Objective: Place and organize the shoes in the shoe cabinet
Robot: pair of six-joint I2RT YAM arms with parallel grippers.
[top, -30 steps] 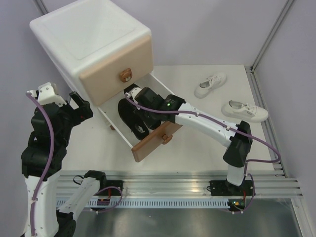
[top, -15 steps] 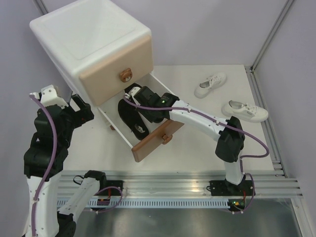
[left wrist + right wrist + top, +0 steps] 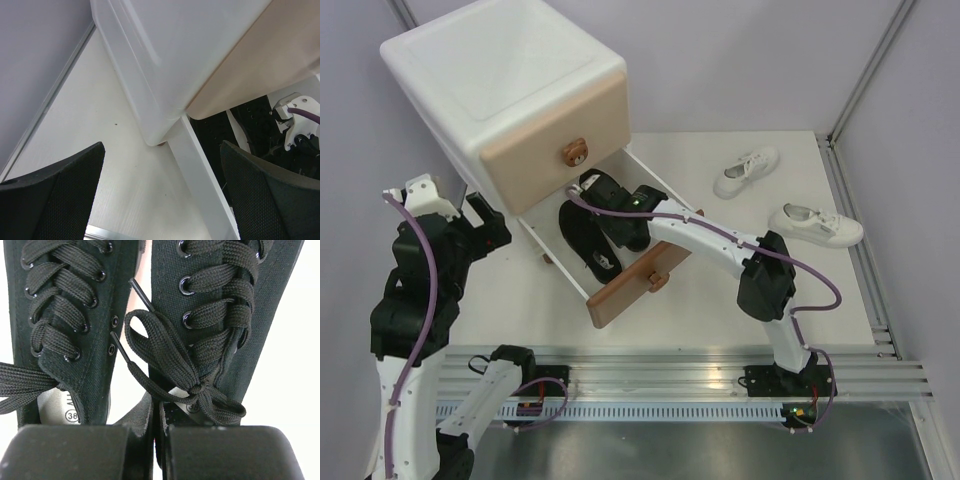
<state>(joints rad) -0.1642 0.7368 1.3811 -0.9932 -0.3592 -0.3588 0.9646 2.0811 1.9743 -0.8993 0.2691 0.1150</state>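
Note:
The white shoe cabinet (image 3: 510, 80) stands at the back left with its brown lower drawer (image 3: 635, 280) pulled open. Two black shoes lie side by side in the drawer (image 3: 582, 238), (image 3: 603, 192). My right gripper (image 3: 623, 212) reaches into the drawer. In the right wrist view it (image 3: 159, 440) is shut on the inner heel collar of the right-hand black shoe (image 3: 220, 305), next to the other black shoe (image 3: 65, 315). Two white sneakers (image 3: 747, 171), (image 3: 816, 224) lie on the table at the right. My left gripper (image 3: 480, 215) is open and empty beside the cabinet's left lower corner (image 3: 165, 60).
The drawer's white side wall (image 3: 200, 170) runs below and to the right of my left gripper (image 3: 50, 195). The beige upper drawer (image 3: 560, 140) is closed. A metal rail (image 3: 670, 385) lines the near table edge, and frame posts stand at the right edge (image 3: 850, 190).
My right gripper has slid deeper into the drawer toward the cabinet, carrying the black shoe beside the other one. The left arm has shifted only slightly.

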